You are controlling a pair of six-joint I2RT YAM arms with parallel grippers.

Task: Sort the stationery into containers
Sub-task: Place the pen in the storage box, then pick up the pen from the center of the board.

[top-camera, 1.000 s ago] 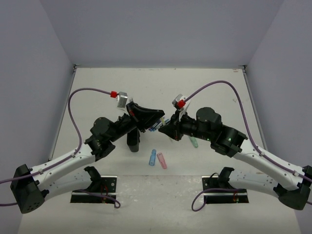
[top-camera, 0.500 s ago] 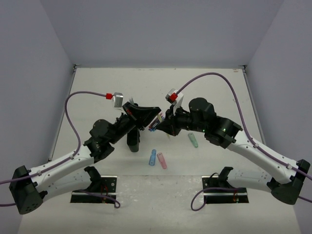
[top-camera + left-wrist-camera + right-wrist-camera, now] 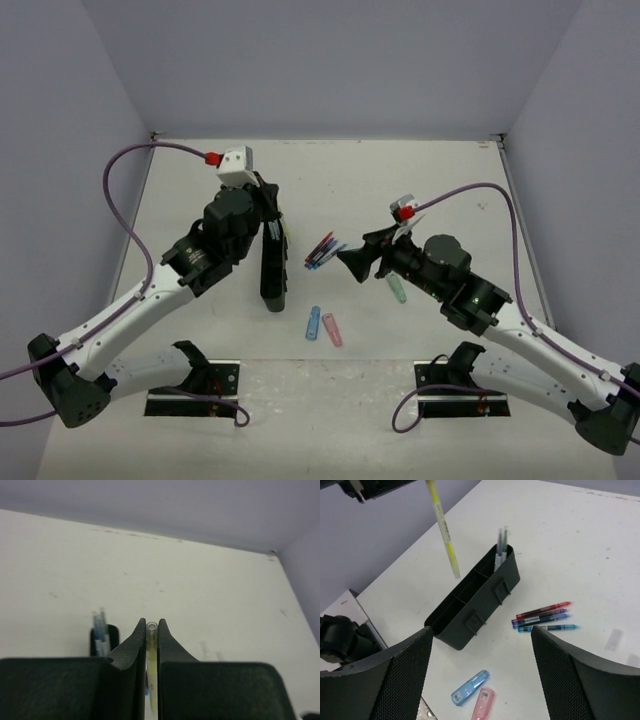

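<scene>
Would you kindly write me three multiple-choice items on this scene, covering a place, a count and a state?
1. Where is the yellow pen? A in the left gripper, over the organiser; B on the table; C in the right gripper.
2. How many thin pens lie on the table? A one; B four; C eight.
3. The right gripper is: A shut on a pen; B shut on the organiser; C open, empty.
Answers: A, the left wrist view shows it pinched; B, red, purple, blue and teal lie together; C, it stands wide open with nothing inside.
</scene>
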